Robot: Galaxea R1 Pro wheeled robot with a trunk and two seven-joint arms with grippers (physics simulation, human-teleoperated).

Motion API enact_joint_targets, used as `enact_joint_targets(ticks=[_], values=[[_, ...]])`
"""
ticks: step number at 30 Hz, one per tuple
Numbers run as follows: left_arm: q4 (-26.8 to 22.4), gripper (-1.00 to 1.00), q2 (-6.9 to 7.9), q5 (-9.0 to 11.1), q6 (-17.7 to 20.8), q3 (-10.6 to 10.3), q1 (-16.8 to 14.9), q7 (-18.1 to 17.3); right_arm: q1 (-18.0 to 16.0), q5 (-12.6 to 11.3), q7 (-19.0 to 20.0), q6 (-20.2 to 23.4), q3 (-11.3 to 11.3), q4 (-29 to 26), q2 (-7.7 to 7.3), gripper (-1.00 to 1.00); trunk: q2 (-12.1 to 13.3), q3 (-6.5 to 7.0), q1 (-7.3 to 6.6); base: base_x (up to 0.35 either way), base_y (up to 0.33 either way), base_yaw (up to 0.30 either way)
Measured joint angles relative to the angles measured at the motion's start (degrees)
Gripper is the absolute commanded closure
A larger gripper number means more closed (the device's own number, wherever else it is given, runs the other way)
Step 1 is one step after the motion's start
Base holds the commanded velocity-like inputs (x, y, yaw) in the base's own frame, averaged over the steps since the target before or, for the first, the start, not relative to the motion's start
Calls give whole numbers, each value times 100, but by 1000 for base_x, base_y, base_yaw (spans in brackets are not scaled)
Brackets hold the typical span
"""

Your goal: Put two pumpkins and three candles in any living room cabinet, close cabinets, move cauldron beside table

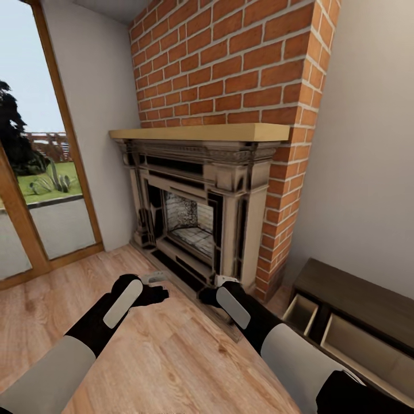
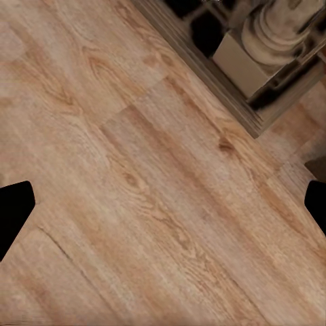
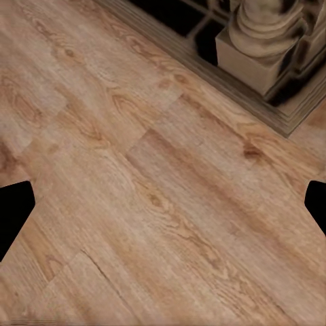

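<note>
The cabinet [image 1: 359, 296], a low dark-brown unit, stands against the wall at the lower right of the head view, with two drawers [image 1: 303, 313] pulled out and showing light tan insides. My left gripper [image 1: 154, 286] and right gripper [image 1: 217, 288] hover side by side over the wooden floor in front of the fireplace, both open and holding nothing. In each wrist view the black fingertips [image 2: 15, 204] [image 3: 15, 204] sit far apart at the picture's edges over bare planks. The pumpkins, candles, cauldron and table are out of view.
A stone fireplace [image 1: 195, 201] with a tan mantel [image 1: 201, 132] sits under a red brick chimney [image 1: 230, 63] straight ahead. Its base [image 2: 265, 54] lies close beyond my grippers. A glass door [image 1: 34, 172] with a wooden frame is at the left. Wooden floor [image 1: 161, 356] spreads below.
</note>
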Motion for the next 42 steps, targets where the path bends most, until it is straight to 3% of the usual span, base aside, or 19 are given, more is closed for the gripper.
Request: enact_joint_targets(ticks=[19,42], values=[[0,-100,0,0,2,0,1,0,0,2,10,1,9,-6,0,-100,0,4,0,0,0,276],[0,-100,-3,-1,-4,0,1,1,0,2,24,3,5,-23,0,-100,0,5,0,0,0,20]])
